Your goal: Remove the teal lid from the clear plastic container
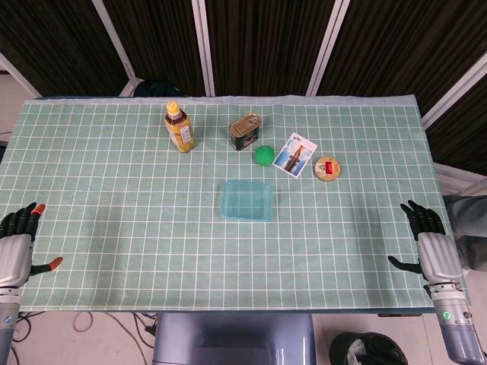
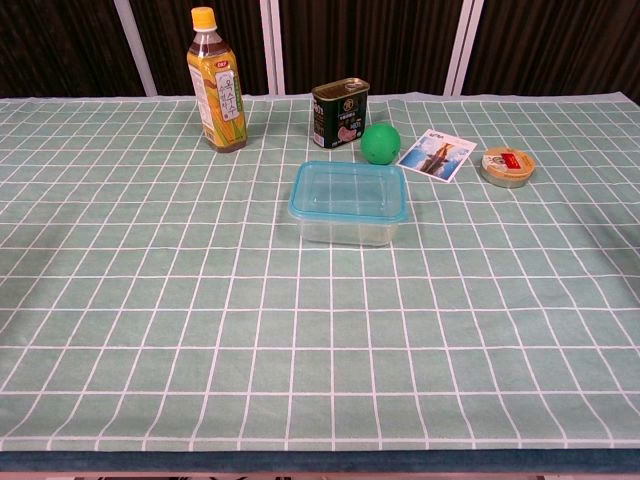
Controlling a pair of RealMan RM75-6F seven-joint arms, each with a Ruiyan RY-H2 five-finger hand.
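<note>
Currently the clear plastic container [image 2: 349,212] sits mid-desk with the teal lid [image 2: 349,190] seated on top — untouched. Behind it: a tea bottle [image 2: 216,82], a dark tin can [image 2: 339,113], a green ball [image 2: 380,143], a picture card [image 2: 437,156] and a small round tin [image 2: 508,166]. Left hand [image 1: 17,242] and right hand [image 1: 428,243] rest at opposite ends of the desk [image 2: 150,330] — fingers spread, holding nothing.

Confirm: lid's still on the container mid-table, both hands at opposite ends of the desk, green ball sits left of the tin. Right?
Not quite. In the chest view the green ball sits right of the tin, not left. The rest holds: teal lid on the container, left hand and right hand at opposite ends of the desk.
</note>
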